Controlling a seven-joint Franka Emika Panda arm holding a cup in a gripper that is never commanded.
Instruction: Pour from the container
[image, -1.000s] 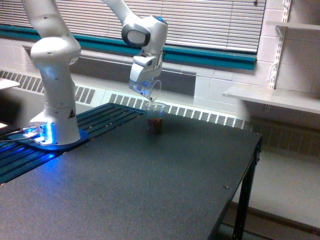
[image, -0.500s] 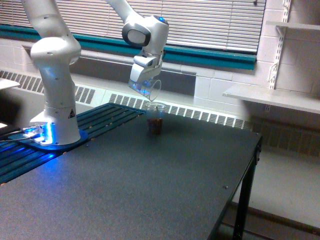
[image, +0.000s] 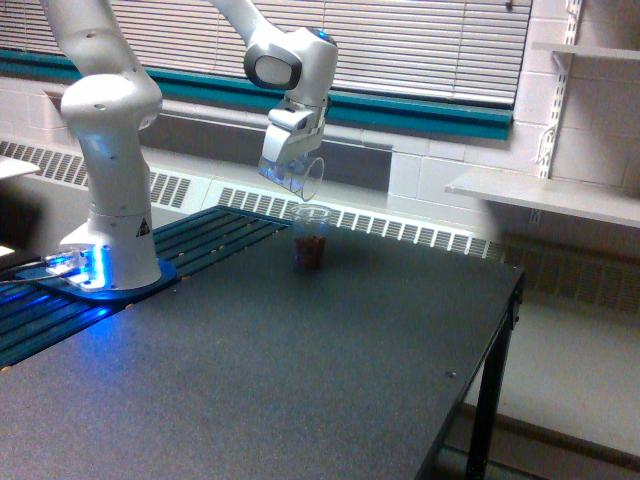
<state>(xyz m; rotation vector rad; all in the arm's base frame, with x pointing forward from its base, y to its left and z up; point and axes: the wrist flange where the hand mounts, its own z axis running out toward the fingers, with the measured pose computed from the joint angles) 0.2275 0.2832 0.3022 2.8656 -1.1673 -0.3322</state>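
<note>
My gripper (image: 291, 172) hangs above the far part of the dark table (image: 300, 370) and is shut on the container (image: 302, 177), a clear wide plastic cup. The container is tipped over on its side, its round rim facing the exterior view's right and slightly down. It looks empty. Just below it stands a slimmer clear cup (image: 310, 238) upright on the table, holding brown material in its lower half. A small gap separates the container's rim from that cup's top.
The white arm base (image: 108, 230) stands at the exterior view's left on a slatted blue-lit platform (image: 60, 300). A radiator and window blinds run behind the table. The table edge (image: 500, 330) drops off at the right, with a shelf (image: 560, 195) beyond.
The gripper has risen slightly with the tilted container, widening the gap above the standing cup. The standing cup has not moved.
</note>
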